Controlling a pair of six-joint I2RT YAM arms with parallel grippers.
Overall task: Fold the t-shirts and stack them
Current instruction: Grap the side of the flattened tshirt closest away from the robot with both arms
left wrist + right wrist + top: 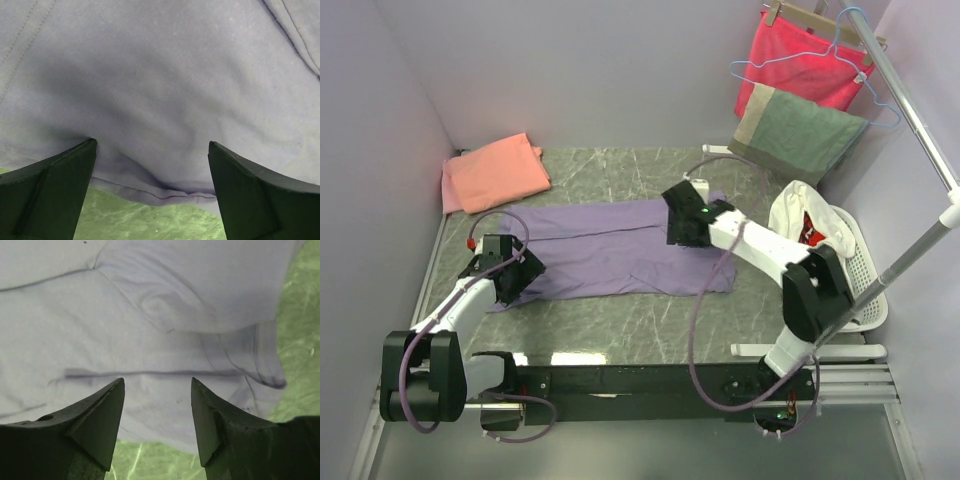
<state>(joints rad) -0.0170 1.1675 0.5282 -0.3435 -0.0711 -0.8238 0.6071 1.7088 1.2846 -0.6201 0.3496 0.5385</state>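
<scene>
A lavender-purple t-shirt [610,250] lies folded into a long band across the green marble table [620,330]. A salmon-pink t-shirt [495,172] sits folded at the back left corner. My left gripper [515,275] is low over the purple shirt's left end; in the left wrist view its jaws [152,150] stand wide open astride the hem [165,192], with nothing pinched. My right gripper [685,215] hovers at the shirt's back right part. In the right wrist view it [157,382] is open above the purple cloth [150,315] near its edge, with nothing held.
A white laundry basket [865,270] holding a white garment [810,215] stands at the right. A bright red cloth [805,60] and a grey-green towel [795,130] hang on hangers from a rack pole [910,110] at the back right. Walls close in the left and back.
</scene>
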